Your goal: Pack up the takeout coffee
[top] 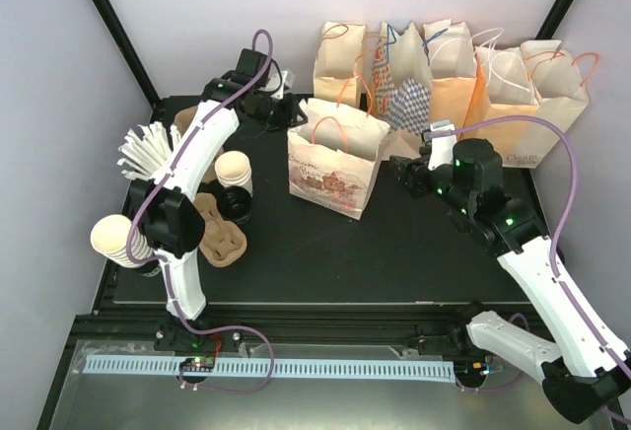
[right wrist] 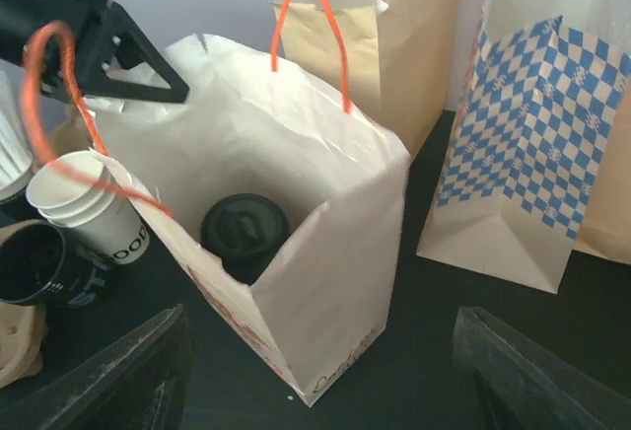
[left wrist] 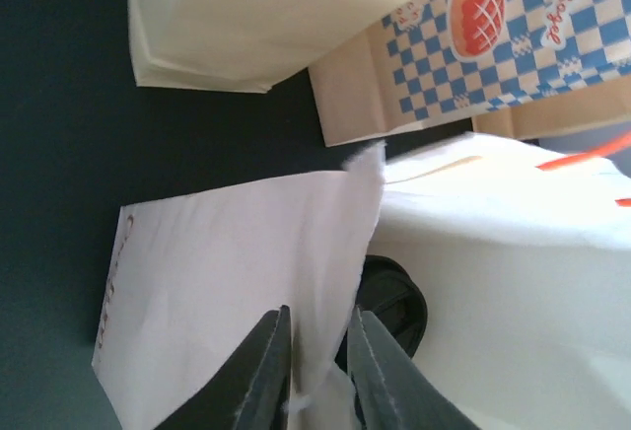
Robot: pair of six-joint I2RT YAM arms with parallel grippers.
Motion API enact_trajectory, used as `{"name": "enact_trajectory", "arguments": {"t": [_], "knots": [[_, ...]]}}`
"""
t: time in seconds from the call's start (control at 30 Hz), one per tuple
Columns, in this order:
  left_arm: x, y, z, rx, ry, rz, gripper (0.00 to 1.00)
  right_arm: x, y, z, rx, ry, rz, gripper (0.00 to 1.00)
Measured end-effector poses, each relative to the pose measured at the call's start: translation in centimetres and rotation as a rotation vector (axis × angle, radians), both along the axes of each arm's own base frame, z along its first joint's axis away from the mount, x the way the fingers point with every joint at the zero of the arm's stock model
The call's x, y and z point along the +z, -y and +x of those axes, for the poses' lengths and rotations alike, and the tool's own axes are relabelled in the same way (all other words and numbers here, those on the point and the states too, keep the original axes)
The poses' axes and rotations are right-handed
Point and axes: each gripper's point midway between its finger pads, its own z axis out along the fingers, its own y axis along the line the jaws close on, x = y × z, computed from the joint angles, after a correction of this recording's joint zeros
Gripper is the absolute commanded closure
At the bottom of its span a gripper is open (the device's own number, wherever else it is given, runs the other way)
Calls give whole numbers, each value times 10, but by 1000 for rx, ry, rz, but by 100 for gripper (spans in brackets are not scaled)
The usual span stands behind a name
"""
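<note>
Coffee (right wrist: 245,228) stands on the floor of the white bag (right wrist: 335,282), close against one wall. Only its round black lid shows from above; the cup's side is hidden by the paper. The bag stands upright and open on the dark table (top: 414,252), with its orange handles (right wrist: 311,26) raised above the mouth.

The left gripper (left wrist: 320,331) is at the bag's rim, on the far corner from the arm bases. Its dark fingers (left wrist: 266,371) stand a narrow slit apart and the paper edge of the rim lies in that slit. Whether they pinch the paper or merely bracket it cannot be told. From that wrist view the lid shows just past the fingers, inside the bag.

The right gripper (right wrist: 320,351) hangs beside the bag's right side, apart from it and above the table. Its jaws are spread wide and nothing is between them.

Left of the bag, just beside it, is a stack of cream cups (right wrist: 84,198). Brown carriers (top: 222,238) lie farther left of the bag, toward the arm bases. Behind the bag a row of other bags (top: 454,65) stands against the back wall. Among them, a blue-and-white checked bag (right wrist: 532,105) is the one nearest the bag's right rear corner.
</note>
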Motion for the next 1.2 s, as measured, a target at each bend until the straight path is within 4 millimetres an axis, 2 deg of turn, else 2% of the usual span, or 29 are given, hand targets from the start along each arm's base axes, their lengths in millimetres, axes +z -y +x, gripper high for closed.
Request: {"name": "enact_trajectory", "arguments": {"t": [0.07, 0.23, 0.3, 0.33, 0.37, 0.4, 0.6, 0.73, 0.87, 0.93, 1.03, 1.2], "knots": [[-1, -5, 2, 11, -7, 1, 59, -5, 2, 1, -21, -16, 12, 7], [8, -10, -5, 8, 13, 6, 37, -13, 13, -5, -69, -17, 37, 0], [18, -14, -13, 5, 32, 5, 26, -10, 15, -8, -77, -9, 47, 0], [23, -16, -17, 4, 44, 6, 17, -9, 16, -9, -79, -3, 49, 0], [29, -19, -24, 8, 58, 7, 4, -8, 17, -10, -80, 0, 51, 0], [35, -22, -30, 6, 76, 12, 2, -7, 18, -11, -83, 5, 52, 0], [72, -60, -83, 68, 220, 57, 1, -21, 19, -12, -85, -9, 39, 0], [76, -88, -131, 103, 344, 76, 1, -29, 19, -14, -85, 0, 54, 0], [72, -110, -163, 155, 425, 89, 1, -30, 17, -16, -80, 4, 106, 0], [69, -123, -169, 212, 433, 113, 1, -30, 16, -15, -94, -11, 139, 0], [66, -146, -168, 315, 415, 151, 1, -33, 15, -12, -118, -44, 181, 0], [55, -206, -160, 535, 298, 237, 1, -34, 15, -13, -134, -70, 222, 0]]}}
